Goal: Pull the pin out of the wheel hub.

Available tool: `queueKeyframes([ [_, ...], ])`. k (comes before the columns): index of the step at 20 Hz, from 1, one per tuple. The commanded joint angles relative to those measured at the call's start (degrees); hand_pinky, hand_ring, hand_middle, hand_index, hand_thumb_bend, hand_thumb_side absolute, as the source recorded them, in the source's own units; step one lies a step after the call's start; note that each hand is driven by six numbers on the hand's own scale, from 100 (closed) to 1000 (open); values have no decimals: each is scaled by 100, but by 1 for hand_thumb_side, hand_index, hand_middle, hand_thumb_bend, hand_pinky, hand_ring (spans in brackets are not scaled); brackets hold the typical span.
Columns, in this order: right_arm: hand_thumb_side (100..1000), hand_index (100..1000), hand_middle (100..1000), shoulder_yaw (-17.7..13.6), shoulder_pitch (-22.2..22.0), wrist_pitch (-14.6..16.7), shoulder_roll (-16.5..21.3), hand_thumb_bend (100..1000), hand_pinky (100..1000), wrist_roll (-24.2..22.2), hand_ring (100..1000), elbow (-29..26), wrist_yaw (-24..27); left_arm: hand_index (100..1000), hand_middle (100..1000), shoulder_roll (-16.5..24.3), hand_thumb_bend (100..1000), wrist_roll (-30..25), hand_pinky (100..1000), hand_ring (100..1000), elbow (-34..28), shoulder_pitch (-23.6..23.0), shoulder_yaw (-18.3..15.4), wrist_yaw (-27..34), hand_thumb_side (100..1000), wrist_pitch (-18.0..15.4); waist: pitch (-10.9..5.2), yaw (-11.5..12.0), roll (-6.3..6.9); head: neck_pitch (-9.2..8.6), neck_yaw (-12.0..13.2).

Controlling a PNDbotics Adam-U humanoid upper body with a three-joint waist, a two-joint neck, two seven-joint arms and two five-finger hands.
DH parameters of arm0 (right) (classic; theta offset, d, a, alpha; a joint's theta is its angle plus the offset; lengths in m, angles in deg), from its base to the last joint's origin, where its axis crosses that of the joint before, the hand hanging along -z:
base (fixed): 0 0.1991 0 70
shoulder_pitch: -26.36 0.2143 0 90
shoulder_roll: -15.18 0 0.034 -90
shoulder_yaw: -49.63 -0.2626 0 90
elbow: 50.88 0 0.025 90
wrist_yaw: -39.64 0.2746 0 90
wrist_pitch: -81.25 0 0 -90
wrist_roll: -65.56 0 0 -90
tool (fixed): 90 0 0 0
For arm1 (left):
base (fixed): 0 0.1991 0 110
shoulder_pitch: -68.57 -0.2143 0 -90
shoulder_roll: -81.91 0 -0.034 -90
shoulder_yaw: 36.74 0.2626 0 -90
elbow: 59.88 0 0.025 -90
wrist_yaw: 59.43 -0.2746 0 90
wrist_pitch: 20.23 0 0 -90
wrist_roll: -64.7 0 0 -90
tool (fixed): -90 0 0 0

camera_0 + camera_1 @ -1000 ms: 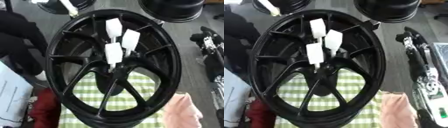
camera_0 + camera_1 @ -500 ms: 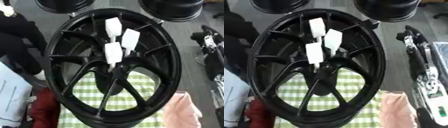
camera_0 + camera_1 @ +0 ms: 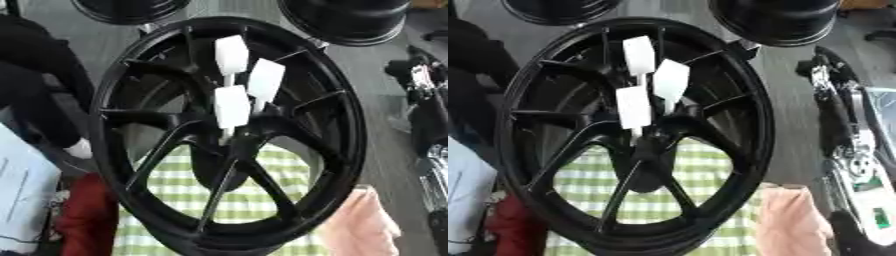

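across the middle of both views a big black wheel point(image 3: 229, 140) is standing tilted, its glossy rim curving round thin spokes that are meeting at a dark hub point(image 3: 229, 134). three pins point(image 3: 233, 106) with flat white rectangular heads on slim white stems are sticking out of the hub, close together, one higher, one to the right, one lowest. behind the spokes a green and white checked cloth point(image 3: 219, 190) is showing, soft and matte, with a pale pink cloth point(image 3: 791, 220) lying beside it at lower right and something red point(image 3: 86, 215) at lower left. two more dark round wheels point(image 3: 776, 17) are sitting at the far edge. one hand is showing at the right edge of both views, but nothing is gripping a pin.
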Motion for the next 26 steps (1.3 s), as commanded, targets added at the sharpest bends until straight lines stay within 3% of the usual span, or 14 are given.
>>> queueKeyframes([
  [1, 598, 867, 671, -5, 44, 0, 88, 100, 1000, -22, 800, -120, 37, 903, 838, 215, 679, 194, 813, 814, 4, -235, -303, 88, 706, -57, -99, -29, 33, -72, 44],
  [6, 598, 867, 671, 35, 58, -7, 83, 100, 1000, -59, 800, -122, 47, 896, 835, 260, 652, 514, 809, 812, -251, -898, -568, 261, 704, -71, -99, -108, 35, -74, 118],
  [7, 598, 867, 671, 39, 61, -8, 83, 100, 1000, -62, 800, -123, 50, 890, 833, 254, 589, 559, 800, 805, -300, -945, -591, 327, 730, -55, -99, -115, 35, -72, 125],
  [9, 598, 867, 670, 47, 60, -9, 84, 100, 1000, -66, 800, -125, 54, 877, 822, 204, 334, 681, 774, 776, -376, -935, -653, 472, 699, 34, -102, -117, 31, -66, 128],
  [14, 598, 867, 670, 56, 51, -9, 71, 100, 1000, -69, 799, -127, 62, 826, 776, -142, 160, 1122, 695, 695, -781, -722, -871, 919, 699, 319, -114, -110, 13, -65, 137],
  [19, 600, 867, 670, 71, 53, -6, 21, 100, 1000, -76, 799, -130, 89, 782, 749, -806, 100, 1583, 629, 626, -1206, -389, -1364, 1380, 768, 610, -133, -119, -56, -48, 162],
  [24, 599, 867, 670, 66, 61, 6, -21, 100, 1000, -41, 799, -136, 127, 778, 751, -1567, 100, 2052, 604, 610, -1425, -378, -1794, 1850, 823, 681, -133, -120, -113, -31, 170],
  [26, 599, 867, 670, 73, 72, 11, -41, 100, 1000, -37, 799, -142, 146, 786, 738, -1881, 146, 2245, 597, 599, -1359, -417, -1991, 2042, 834, 621, -134, -125, -149, -26, 172],
])
